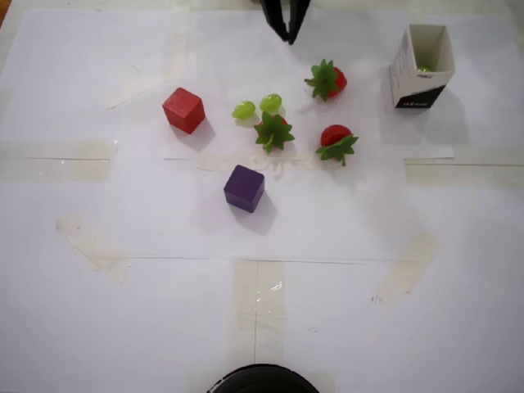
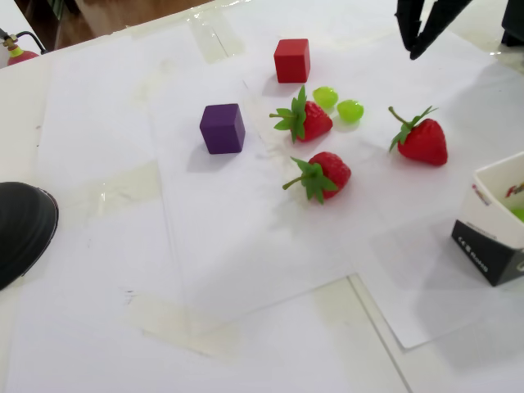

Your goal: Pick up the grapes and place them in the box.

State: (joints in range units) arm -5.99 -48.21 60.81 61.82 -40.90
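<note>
- We see 2 grapes (image 1: 257, 106) lying side by side on the worktop (image 1: 327, 311), just above a strawberry (image 1: 273, 131); a green speck shows inside the box (image 1: 424, 70).
- We judge them light, smooth and slippery, so we would grip across the middle.
- Our pincer (image 1: 288, 37) hangs empty near the far edge, tips nearly together.
- Open room lies toward the red cube (image 1: 183, 110).

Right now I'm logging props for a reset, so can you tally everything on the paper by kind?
Grapes: 3, two loose and one inside the box
Strawberries: 3
Cubes: 2, one red, one purple
Box: 1
Total: 9
</note>
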